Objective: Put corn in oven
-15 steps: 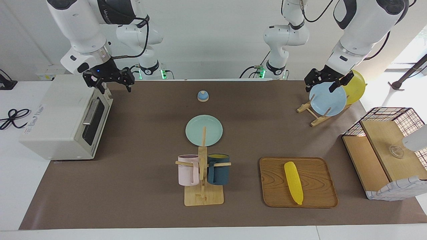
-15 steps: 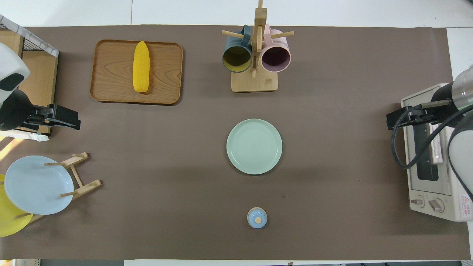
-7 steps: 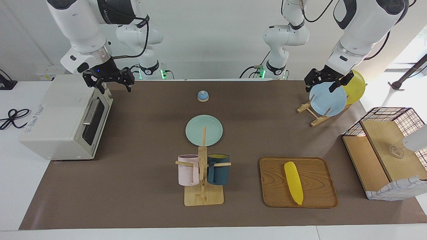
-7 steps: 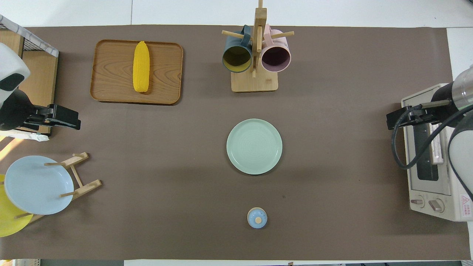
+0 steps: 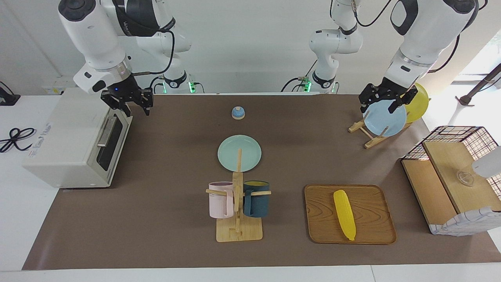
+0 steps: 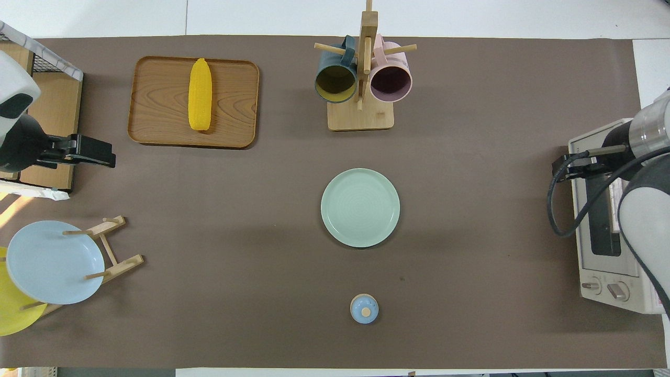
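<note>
On the desk [image 5: 156, 235], oven [image 5: 66, 137] at the right arm's end, door shut. Needs opening first: come down square on the handle [image 5: 105, 131], grip mid-bar, pull out and down along the hinge's arc. Tray [image 5: 321, 219] toward the left arm's end, corn [image 5: 344, 214] flat on it. Right gripper [image 5: 137, 111] over the door's top edge, jaws partly open, empty. Left gripper [image 5: 379, 107] above the gap between the plate rack [image 5: 368, 135] and the tray, jaws wide, empty. Corn well apart from both.
</note>
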